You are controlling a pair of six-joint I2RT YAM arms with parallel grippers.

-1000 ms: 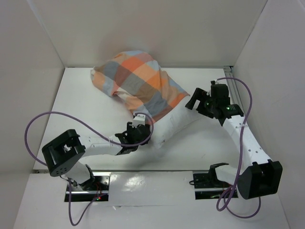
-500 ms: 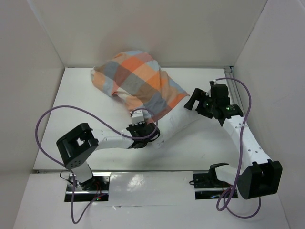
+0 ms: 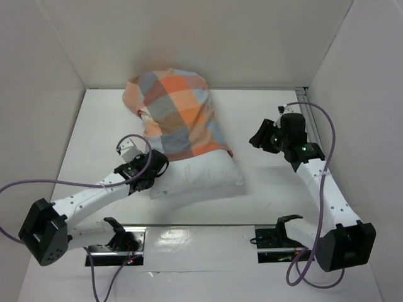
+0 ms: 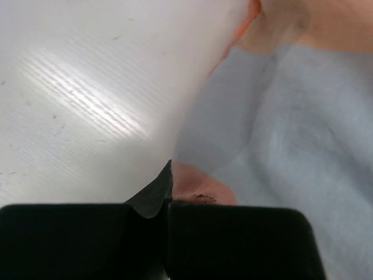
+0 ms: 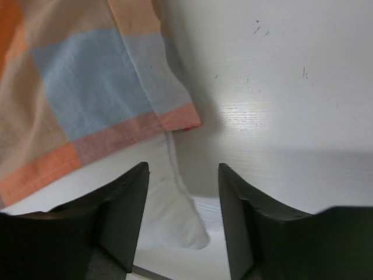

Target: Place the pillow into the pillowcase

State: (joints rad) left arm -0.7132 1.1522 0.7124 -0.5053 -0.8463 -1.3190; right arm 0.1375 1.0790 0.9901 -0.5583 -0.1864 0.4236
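**Item 1: left gripper (image 3: 150,168).** Shut, at the left edge of the bundle, where check meets white. Your wrist view sits too close to be sure, but a fold of orange hem appears pinched at the tips, so log it as gripping the pillowcase (image 3: 179,113). A second ago it sat at the near middle of the bundle. It has since swung out left, and the arm now lies low across the table (image 3: 94,126).

**Item 2: pillow (image 3: 201,177).** Lies across the middle of the table with its near end bare, a white band showing below the hem. It has turned with that swing. It ran slantwise toward the right arm before, and now its bare edge faces you squarely.

**Item 3: right gripper (image 3: 259,135).** Jaws apart, holding nothing, near the pillow's right side. Its wrist view looks down on the corner of the hem and the white corner poking out below it. It has barely moved.

**Item 4: pillowcase, far end.** Humped up against the back wall, covering the greater part of the pillow.

**Reading.** The sack is on but not home. The turn squares the opening to both arms — a help, in my judgement. You still have to draw the hem over the bare band, and the right side has no grip on it yet.
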